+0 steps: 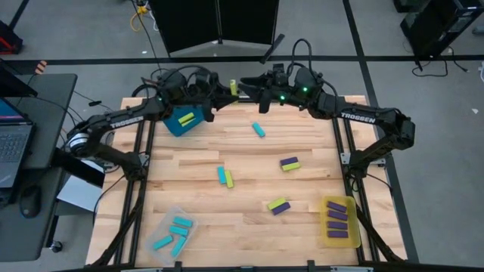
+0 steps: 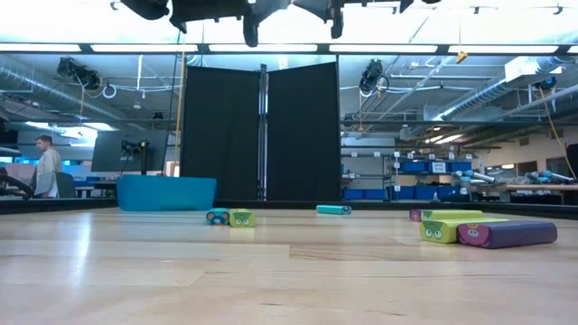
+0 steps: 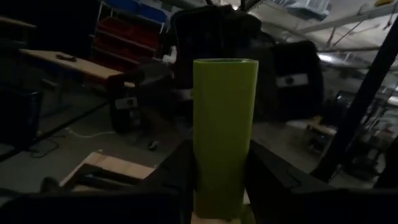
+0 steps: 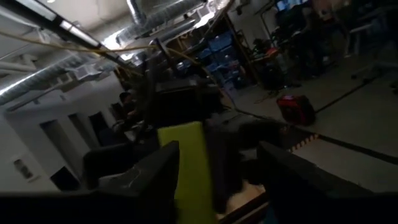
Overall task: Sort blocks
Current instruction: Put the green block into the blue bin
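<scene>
The left gripper [image 1: 224, 90] fingers [image 3: 177, 174] clamp a lime green block [image 3: 224, 134], held in the air above the tabletop's [image 1: 249, 162] far edge. Facing it, the right gripper [image 1: 249, 89] has its fingers [image 4: 155, 174] spread apart beside the block.

A robotics lab or workshop: a wooden bench [image 1: 242, 162] on a grey floor, a black folding screen [image 2: 262, 131] behind it, exposed ducts and strip lights overhead, shelves of blue storage bins [image 2: 411, 167] along the far wall, a laptop [image 1: 11, 147] on a side desk, and a person [image 2: 45, 167] at a distant workstation
</scene>
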### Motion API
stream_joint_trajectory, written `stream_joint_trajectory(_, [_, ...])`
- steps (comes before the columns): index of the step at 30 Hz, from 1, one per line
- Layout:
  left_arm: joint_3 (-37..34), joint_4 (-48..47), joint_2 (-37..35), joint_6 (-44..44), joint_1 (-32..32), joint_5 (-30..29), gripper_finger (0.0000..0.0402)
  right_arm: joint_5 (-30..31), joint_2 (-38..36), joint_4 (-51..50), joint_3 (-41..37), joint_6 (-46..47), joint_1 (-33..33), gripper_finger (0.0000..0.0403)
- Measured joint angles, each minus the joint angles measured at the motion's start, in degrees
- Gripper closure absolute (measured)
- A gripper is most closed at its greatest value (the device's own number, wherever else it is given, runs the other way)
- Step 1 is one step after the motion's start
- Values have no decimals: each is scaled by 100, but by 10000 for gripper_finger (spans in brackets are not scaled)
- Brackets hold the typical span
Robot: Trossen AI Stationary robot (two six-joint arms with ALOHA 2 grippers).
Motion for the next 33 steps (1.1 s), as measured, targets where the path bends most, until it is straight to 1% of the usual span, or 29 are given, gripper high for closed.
stream_joint_trajectory(4, [9,-632,-340,422,197,-177,288,6,0,2,0,-2,-103,196])
stream_joint_trajectory(8, [11,-1697,-742,831,447,-413,288,-134,0,1,0,3,-185,224])
stream_joint_trajectory(11, [9,-2797,-1068,1316,626,-827,288,-325,0,-6,0,22,-237,244])
stream_joint_trajectory(14, [9,-3824,-1304,1571,802,-1253,288,-377,0,-73,0,22,-246,261])
stream_joint_trajectory(19, [9,-5659,-1465,1966,1230,-1893,288,-397,0,-231,0,-50,-244,286])
stream_joint_trajectory(22, [2,-6706,-1404,2276,1548,-2272,288,-398,0,-305,-2,-99,-244,299])
stream_joint_trajectory(26, [-1,-7570,-1066,2598,1902,-2579,288,-399,-2,-350,-2,-125,-244,317])
stream_joint_trajectory(29, [7,-7692,-656,3026,2137,-2653,288,-401,-2,-374,-2,-163,-243,330])
stream_joint_trajectory(33, [-1,-7697,31,3348,2411,-2675,288,-401,-2,-413,-2,-223,-239,344])
